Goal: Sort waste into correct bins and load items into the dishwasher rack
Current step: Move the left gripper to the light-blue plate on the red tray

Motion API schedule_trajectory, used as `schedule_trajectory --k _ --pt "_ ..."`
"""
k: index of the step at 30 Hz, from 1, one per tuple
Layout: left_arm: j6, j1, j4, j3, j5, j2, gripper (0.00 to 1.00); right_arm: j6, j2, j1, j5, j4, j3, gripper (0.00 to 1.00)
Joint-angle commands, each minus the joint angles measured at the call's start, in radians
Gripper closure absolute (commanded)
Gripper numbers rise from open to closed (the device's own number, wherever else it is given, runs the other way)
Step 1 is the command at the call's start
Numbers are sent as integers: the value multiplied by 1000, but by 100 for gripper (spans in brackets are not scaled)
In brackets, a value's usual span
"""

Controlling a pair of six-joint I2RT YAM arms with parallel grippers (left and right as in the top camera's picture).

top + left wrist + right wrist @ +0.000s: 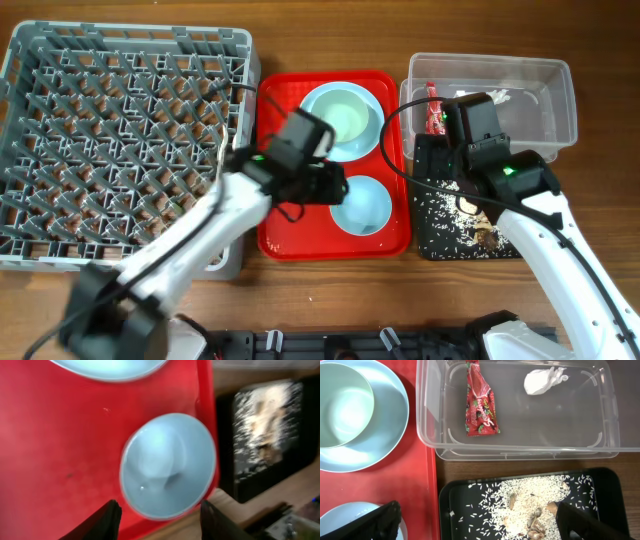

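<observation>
A small pale blue bowl (362,205) (167,465) sits on the red serving tray (300,225). My left gripper (335,187) (162,522) is open and empty, its fingers in the air above the bowl's left side. A pale blue plate (372,140) (395,420) carries a pale yellowish cup (345,115) (342,405). The clear tub (560,100) (520,452) holds a red wrapper (434,112) (480,405) and a white tissue (542,381). The black tray (432,165) (455,510) holds rice and food scraps (530,505). My right gripper (470,130) (480,527) is open and empty above it. I cannot make out the spoon and fork.
The grey dishwasher rack (120,130) fills the left side, right beside the red tray. The tub stands at the back right with the black tray in front of it. The wooden table edge runs along the front.
</observation>
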Motion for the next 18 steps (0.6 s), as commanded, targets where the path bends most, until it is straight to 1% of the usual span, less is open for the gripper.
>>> schedule_trajectory --k 1,2,3,4,9,13,16,18 --pt "-15 -67 61 9 -21 134 54 16 -2 -2 17 3 6 0" --pt "-15 -79 83 9 -21 163 58 16 -2 -2 17 3 6 0" --pt "-15 -87 98 9 -22 186 65 16 -2 -2 17 3 6 0" --pt "-15 -88 105 9 -38 215 70 16 -2 -2 17 3 6 0" --pt "-15 -88 68 9 -159 234 70 16 -2 -2 17 3 6 0" --pt "-14 -87 -10 9 -335 234 69 16 -2 -2 17 3 6 0" --pt "-14 -85 -62 9 -504 234 69 16 -2 -2 17 3 6 0" --pt "-14 -78 -83 9 -571 233 68 16 -2 -2 17 3 6 0"
